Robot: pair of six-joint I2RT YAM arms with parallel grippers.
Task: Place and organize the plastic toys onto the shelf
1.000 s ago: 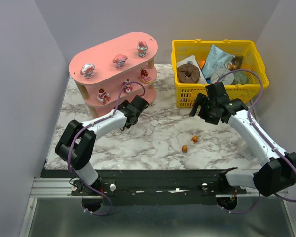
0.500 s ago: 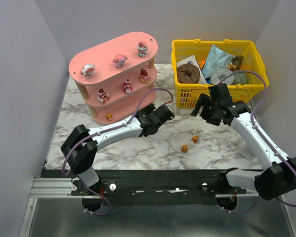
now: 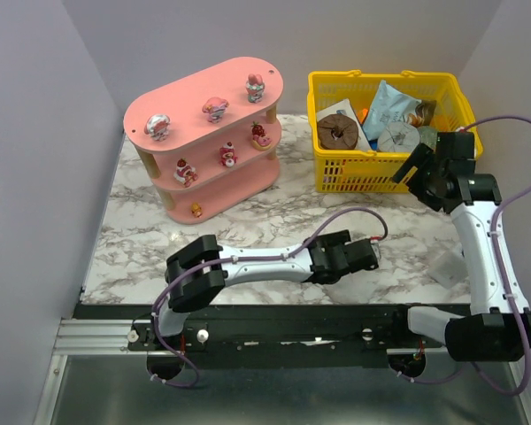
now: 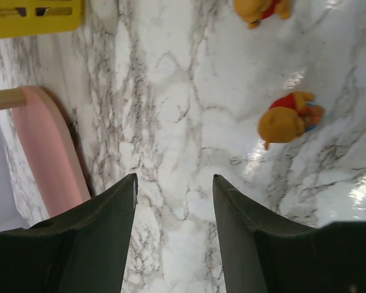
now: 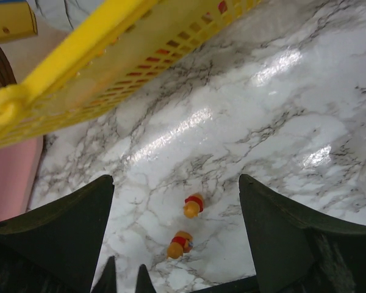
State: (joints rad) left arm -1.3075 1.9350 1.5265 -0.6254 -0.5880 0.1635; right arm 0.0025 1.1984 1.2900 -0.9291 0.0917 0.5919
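My left fingers [image 4: 119,213]: partly apart, with only bare worktop [image 4: 171,91] between them and nothing held. They sit low over the marble, near the front edge and right of middle in the overhead view.

Two orange toys in red tops sit loose on the worktop ahead of my left fingers. The near orange toy [image 4: 285,122] is off past the right-hand finger and does not touch it. The far orange toy [image 4: 262,7] is cut off by the frame edge. Neither is between the fingers, and both are well apart from the shelf [image 3: 203,84]. I cannot tell whether they stand or lie.

My right fingers [image 5: 79,220]: wide and holding nothing. They are up by the front right corner of the yellow basket [image 3: 332,84]. From that wrist the two orange toys show below, close together on the marble.

The shelf is pink, has three boards and stands at the back left, with the basket just beside it on the right.
- Top board: three toys in a row [image 3: 157,125] [image 3: 216,108] [image 3: 255,87].
- Middle board: three red-and-white toys [image 3: 185,171] [image 3: 228,155] [image 3: 261,135].
- Bottom board: one small orange figure [image 3: 196,210] near the front.

The basket holds packets and a brown ring [image 3: 339,132].
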